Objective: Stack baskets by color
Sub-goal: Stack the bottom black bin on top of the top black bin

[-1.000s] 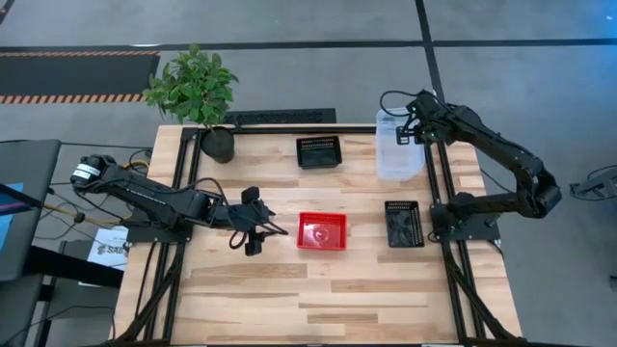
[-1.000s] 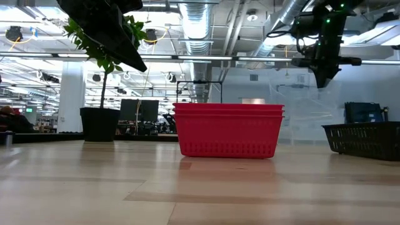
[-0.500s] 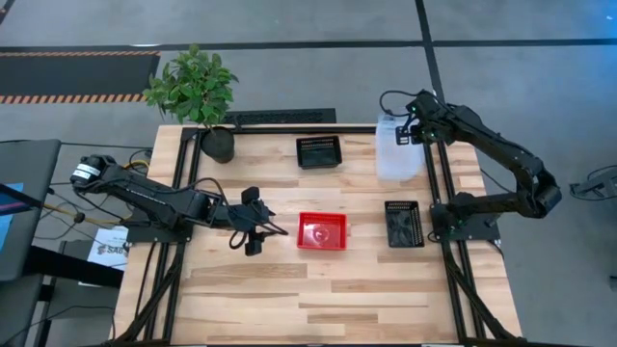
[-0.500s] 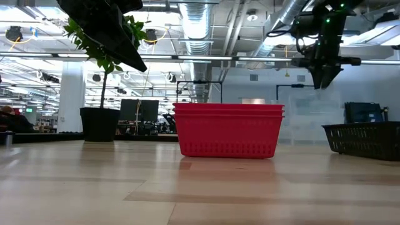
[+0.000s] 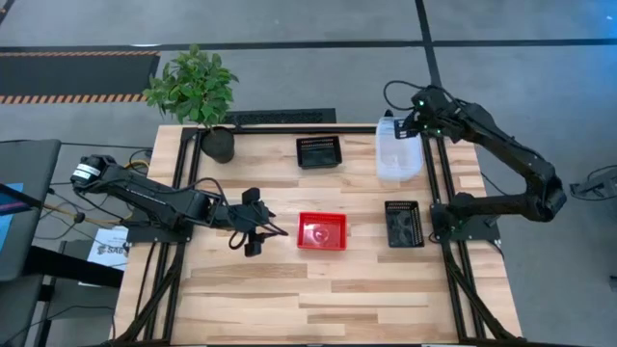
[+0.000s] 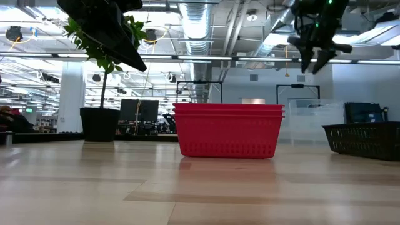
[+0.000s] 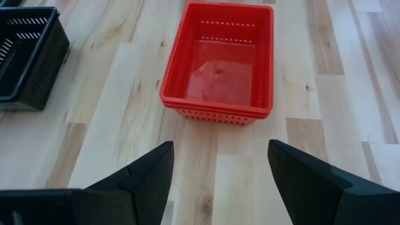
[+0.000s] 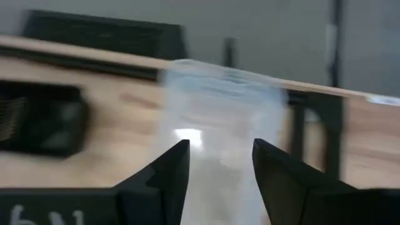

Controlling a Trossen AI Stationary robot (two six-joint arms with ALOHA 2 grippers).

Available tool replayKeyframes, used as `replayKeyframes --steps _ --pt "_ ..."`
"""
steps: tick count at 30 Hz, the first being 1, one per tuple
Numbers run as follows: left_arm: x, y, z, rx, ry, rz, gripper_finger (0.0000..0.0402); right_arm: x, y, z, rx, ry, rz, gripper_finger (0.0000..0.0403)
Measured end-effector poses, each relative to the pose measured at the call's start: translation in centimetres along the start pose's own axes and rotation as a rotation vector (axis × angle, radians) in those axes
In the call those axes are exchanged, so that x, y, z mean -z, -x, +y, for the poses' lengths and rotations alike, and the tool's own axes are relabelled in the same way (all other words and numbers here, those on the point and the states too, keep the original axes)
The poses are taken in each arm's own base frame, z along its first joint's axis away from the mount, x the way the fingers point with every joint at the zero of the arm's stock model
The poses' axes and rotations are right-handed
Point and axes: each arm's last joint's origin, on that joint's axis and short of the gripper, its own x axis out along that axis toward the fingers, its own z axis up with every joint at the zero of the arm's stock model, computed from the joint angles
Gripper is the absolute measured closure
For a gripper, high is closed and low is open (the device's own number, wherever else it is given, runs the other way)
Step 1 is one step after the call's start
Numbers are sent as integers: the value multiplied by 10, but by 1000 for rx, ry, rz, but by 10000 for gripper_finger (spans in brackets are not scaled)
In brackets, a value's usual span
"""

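One clear bin (image 5: 398,159) below right hand (image 5: 413,123)

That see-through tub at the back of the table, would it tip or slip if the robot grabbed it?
The clear bin looks like thin plastic, so probably light and somewhat flexible when squeezed. Its smooth walls may be slippery between fingers. It stands taller than the red baskets in the low view, so a sideways push near its rim might tip it.

Bright red perforated baskets (image 5: 322,231) sit mid-frame on a pale wood tabletop (image 5: 289,289) striped in light and tan planks. Two black mesh baskets (image 5: 320,151) (image 5: 403,224) lie upper centre and right. A clear, milky bin (image 5: 397,159) stands upper right. The plant (image 5: 193,87) is green, its pot (image 5: 218,145) black.
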Motion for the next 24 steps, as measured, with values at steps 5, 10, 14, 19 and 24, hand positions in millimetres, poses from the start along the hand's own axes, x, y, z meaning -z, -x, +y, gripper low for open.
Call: replayKeyframes --steps 5,10,14,19,24 --pt "-3 0 0 4 -11 -33 155 9 18 24 -217 112 20 211" --pt "-7 0 0 10 -31 -68 155 36 33 49 -347 270 117 218" --pt "-7 0 0 10 -45 -63 155 73 43 60 -341 321 278 224" --pt "-9 0 1 8 -89 -87 155 120 44 66 -280 310 427 229" --pt "-15 -1 5 49 -111 -123 155 161 36 67 -219 249 493 231"
